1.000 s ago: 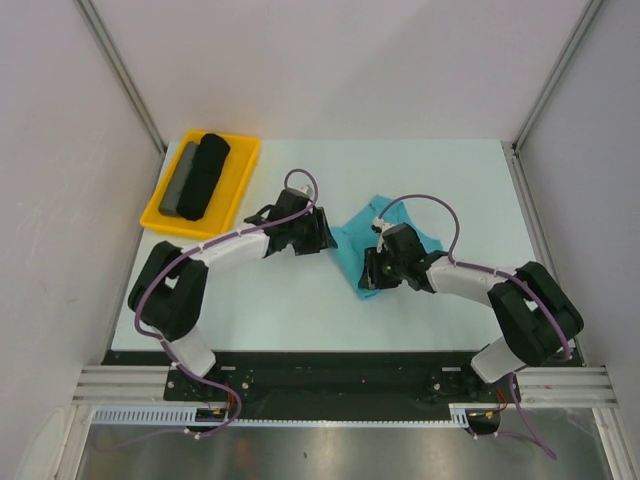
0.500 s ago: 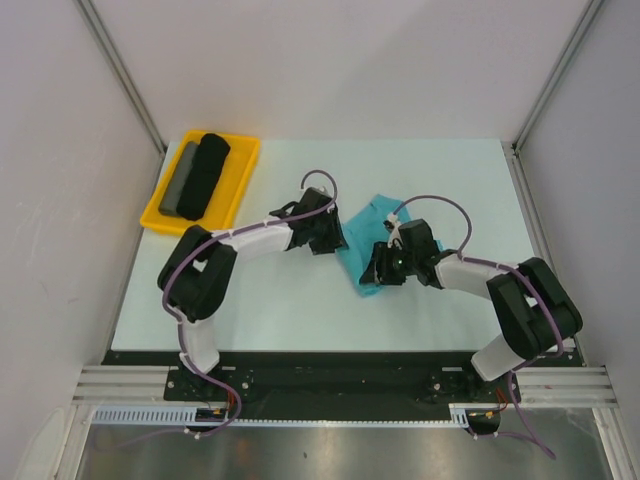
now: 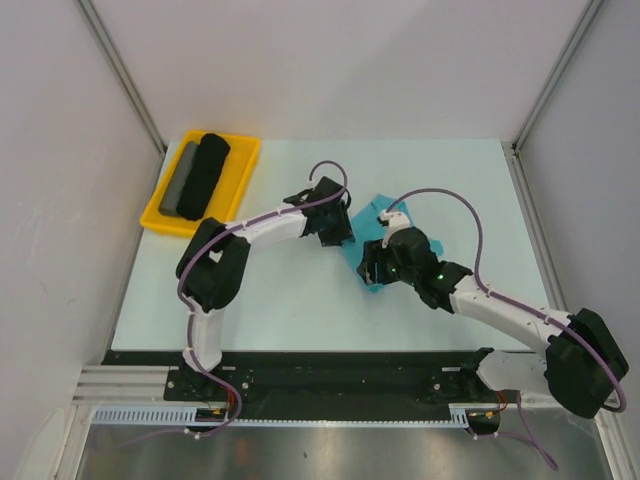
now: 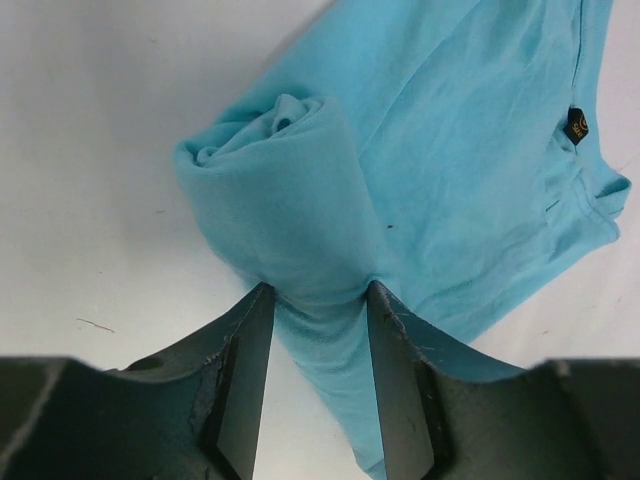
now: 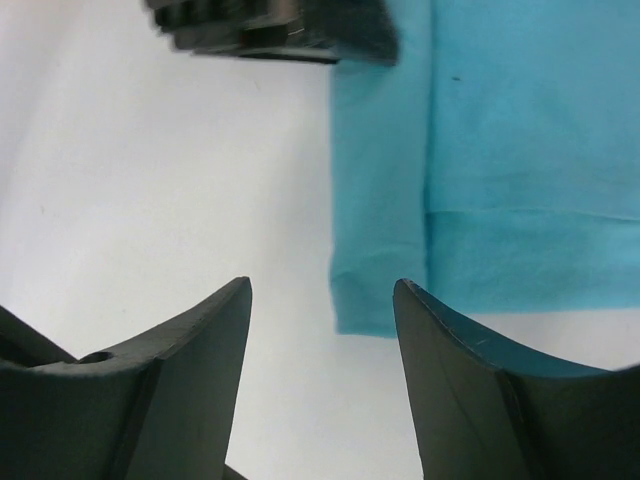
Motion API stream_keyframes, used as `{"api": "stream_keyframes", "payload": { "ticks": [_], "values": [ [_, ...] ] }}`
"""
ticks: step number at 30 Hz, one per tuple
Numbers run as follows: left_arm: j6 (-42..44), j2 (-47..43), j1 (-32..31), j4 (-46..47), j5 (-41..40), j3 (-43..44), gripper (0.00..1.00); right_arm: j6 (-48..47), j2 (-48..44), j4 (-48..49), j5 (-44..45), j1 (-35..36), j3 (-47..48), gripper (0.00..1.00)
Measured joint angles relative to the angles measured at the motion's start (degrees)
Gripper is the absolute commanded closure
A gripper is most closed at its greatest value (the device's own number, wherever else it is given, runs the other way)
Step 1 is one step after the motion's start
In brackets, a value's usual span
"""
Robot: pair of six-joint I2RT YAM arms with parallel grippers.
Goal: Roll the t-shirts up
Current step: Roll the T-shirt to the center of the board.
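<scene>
The teal t-shirt (image 3: 368, 215) lies on the white table between the two arms, mostly covered by them in the top view. In the left wrist view its near edge is wound into a loose roll (image 4: 285, 190), and a small dark tag (image 4: 575, 127) sits at the neck. My left gripper (image 4: 315, 300) (image 3: 346, 238) is shut on the roll, its fingers pinching the fabric. My right gripper (image 5: 320, 290) (image 3: 368, 268) stands open just short of the shirt's flat folded corner (image 5: 380, 250), with part of that corner showing between its fingers.
A yellow tray (image 3: 240, 165) at the table's back left holds a black fabric roll (image 3: 205, 172) and a thinner grey one (image 3: 180, 180). Grey walls with metal rails enclose the table on three sides. The left gripper's body (image 5: 270, 25) shows blurred in the right wrist view.
The left arm has reached further right onto the shirt and closed on the rolled edge. The right gripper has opened wider and risen.
</scene>
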Motion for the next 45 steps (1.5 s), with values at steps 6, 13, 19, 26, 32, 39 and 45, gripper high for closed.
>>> {"api": "stream_keyframes", "payload": {
  "ticks": [6,13,19,26,32,39,45],
  "values": [
    [-0.98,2.32,-0.46,-2.84,-0.11,4.52,0.53,-5.86,7.23,-1.81,14.29,11.32,3.78,0.38],
    [-1.16,4.90,-1.03,-3.85,0.02,8.33,0.52,-10.40,16.50,-3.32,26.53,15.30,5.44,0.43],
    [-1.44,5.62,-1.14,-3.80,0.48,8.63,0.37,-10.49,19.26,-4.22,28.85,12.68,6.38,0.48],
    [-1.31,4.44,-0.68,-2.23,1.55,7.43,0.32,-9.01,19.26,-3.96,17.97,2.67,6.38,0.53],
    [-1.44,-2.86,0.55,1.18,3.08,-1.31,0.30,-6.54,19.32,-2.51,3.52,-6.08,6.23,0.57],
    [-3.13,-5.64,0.90,7.41,4.68,-8.66,0.31,-3.78,21.57,-0.07,-9.09,-11.08,6.08,0.57],
    [-6.97,-5.46,0.90,18.60,4.74,-15.10,0.33,0.11,24.09,2.99,-18.82,-15.67,5.57,0.58]
  ]
}}
